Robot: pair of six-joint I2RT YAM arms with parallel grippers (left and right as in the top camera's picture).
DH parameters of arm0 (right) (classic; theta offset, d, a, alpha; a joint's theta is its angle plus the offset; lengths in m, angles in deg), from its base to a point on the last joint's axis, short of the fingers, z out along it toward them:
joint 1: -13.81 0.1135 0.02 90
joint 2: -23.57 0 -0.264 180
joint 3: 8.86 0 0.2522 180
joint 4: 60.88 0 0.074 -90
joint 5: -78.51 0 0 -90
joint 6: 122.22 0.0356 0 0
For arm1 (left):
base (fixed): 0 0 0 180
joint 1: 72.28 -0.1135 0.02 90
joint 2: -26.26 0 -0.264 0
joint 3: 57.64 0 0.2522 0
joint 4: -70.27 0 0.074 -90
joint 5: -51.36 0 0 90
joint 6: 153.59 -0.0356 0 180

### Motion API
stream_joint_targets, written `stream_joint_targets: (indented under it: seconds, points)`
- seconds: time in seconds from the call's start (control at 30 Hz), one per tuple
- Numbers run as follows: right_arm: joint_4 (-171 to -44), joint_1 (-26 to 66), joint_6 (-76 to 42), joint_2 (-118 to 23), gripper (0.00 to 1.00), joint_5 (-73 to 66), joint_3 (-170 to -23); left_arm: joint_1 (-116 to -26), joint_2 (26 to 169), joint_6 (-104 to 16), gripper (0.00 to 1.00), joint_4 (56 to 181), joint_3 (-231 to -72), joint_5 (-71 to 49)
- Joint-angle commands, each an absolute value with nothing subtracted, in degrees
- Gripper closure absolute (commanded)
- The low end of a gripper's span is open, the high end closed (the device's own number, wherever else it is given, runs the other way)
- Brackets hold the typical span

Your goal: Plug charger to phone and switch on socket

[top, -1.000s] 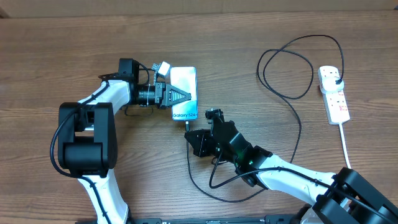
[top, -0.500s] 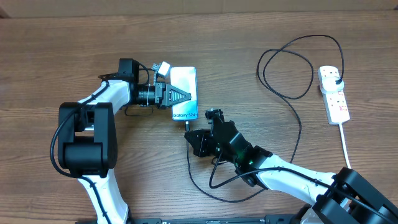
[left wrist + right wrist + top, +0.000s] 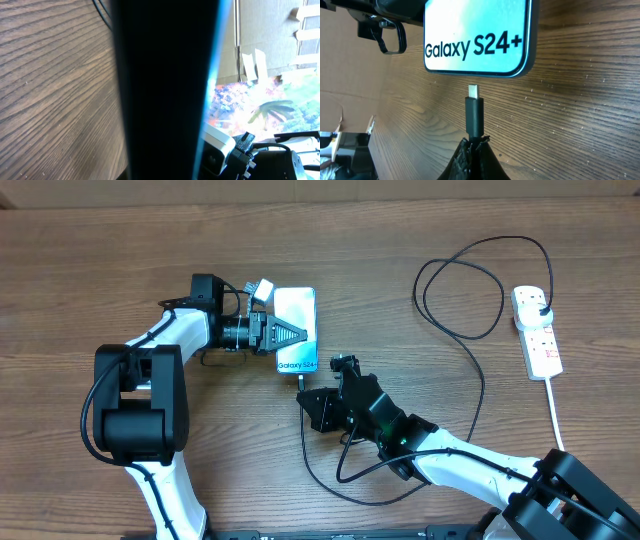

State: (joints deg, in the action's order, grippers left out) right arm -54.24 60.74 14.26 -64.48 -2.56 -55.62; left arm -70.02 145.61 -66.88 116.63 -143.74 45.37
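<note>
Pinching charger [image 3: 474, 114] just behind its connector with right gripper [image 3: 475, 150], fingers closed tight on it. Metal tip aimed at near edge of phone [image 3: 480, 35], just short, not touching. Pressing on phone screen with left gripper [image 3: 290, 335], phone flat on table [image 3: 100, 240], left of centre; jaws closed. At far right, socket [image 3: 537, 330], black plug in its far end.

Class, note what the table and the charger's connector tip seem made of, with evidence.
The table: wood or wood-look laminate, matte; brown grain lines show. The connector tip: probably bare metal, pale and shiny above a black plastic-looking sleeve.
</note>
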Motion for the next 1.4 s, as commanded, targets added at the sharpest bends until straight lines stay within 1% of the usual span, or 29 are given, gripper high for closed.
stream_joint_targets:
  seconds: [0.0,0.3,0.57,1.37]
  points:
    - [-53.70,60.66,13.85,-64.31,0.96,-3.10,-55.31,-69.63,143.36,-66.55,0.96,116.56,-143.76,47.97]
    - [-53.67,60.66,14.28,-64.31,0.96,-3.08,-55.31,-69.63,143.36,-64.76,0.96,116.56,-143.76,48.01]
    - [-53.70,60.66,14.26,-64.31,0.96,-0.92,-55.31,-69.63,143.36,-64.80,0.96,116.56,-143.78,47.97]
    - [-52.87,60.66,14.26,-64.31,0.96,-0.92,-55.31,-69.63,143.36,-64.84,0.96,116.34,-143.78,47.94]
